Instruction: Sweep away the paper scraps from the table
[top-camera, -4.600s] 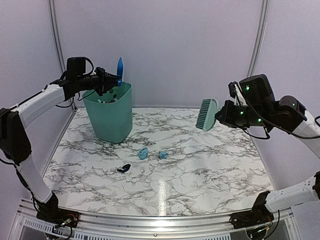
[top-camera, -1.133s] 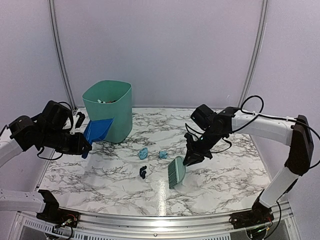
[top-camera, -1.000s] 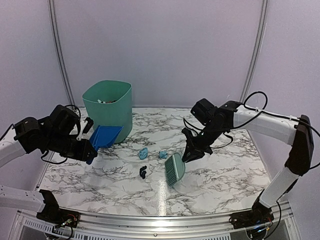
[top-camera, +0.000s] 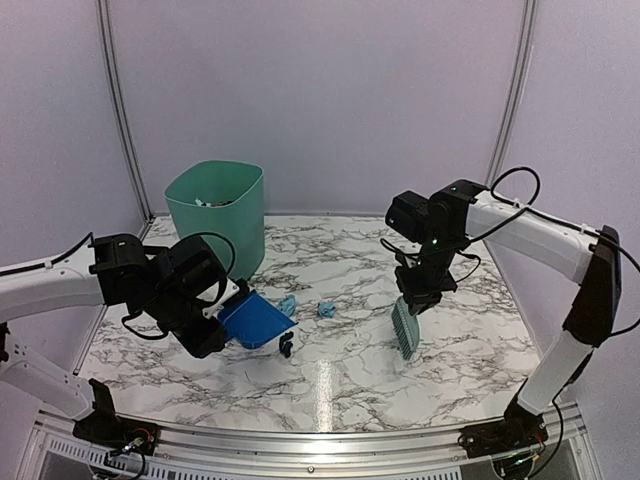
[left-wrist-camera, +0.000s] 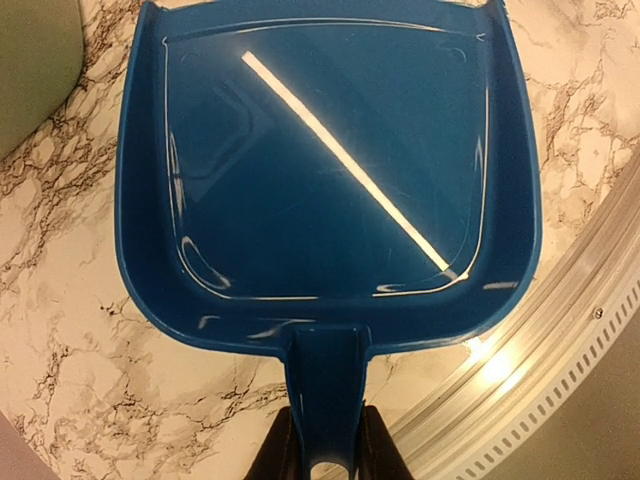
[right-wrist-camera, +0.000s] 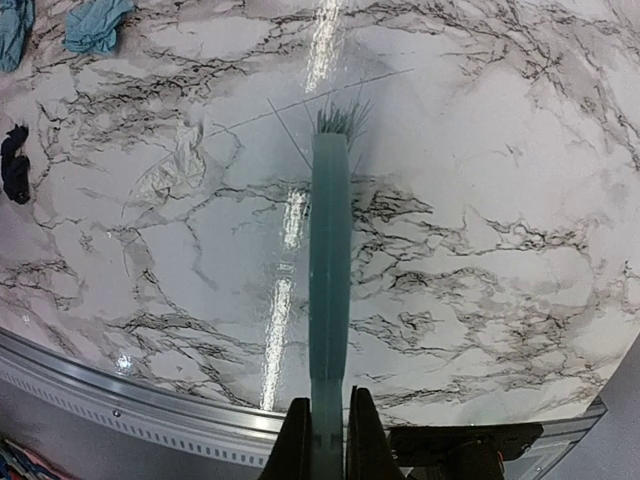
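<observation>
Pale purple walls are enclosing a marble desk, with a green bin standing at 11 o'clock. Four scraps are lying near the middle: two light blue, one dark and one whitish, see-through one, most just beside the mouth of the dustpan. The left pincer is clenching the dustpan's handle at 8 o'clock. The right pincer is gripping the brush, bristles down, well apart from the scraps at their 3 o'clock. I am judging the pan's lip to be riding off the surface, so wads swept toward 9 o'clock could be sliding underneath. A fast stroke could also be flinging them past the mouth toward the rail. The left wrist view is showing the pan lying empty. Only the right wrist view is showing the bristles splaying against the marble, with the scraps at its 10 o'clock.
</observation>
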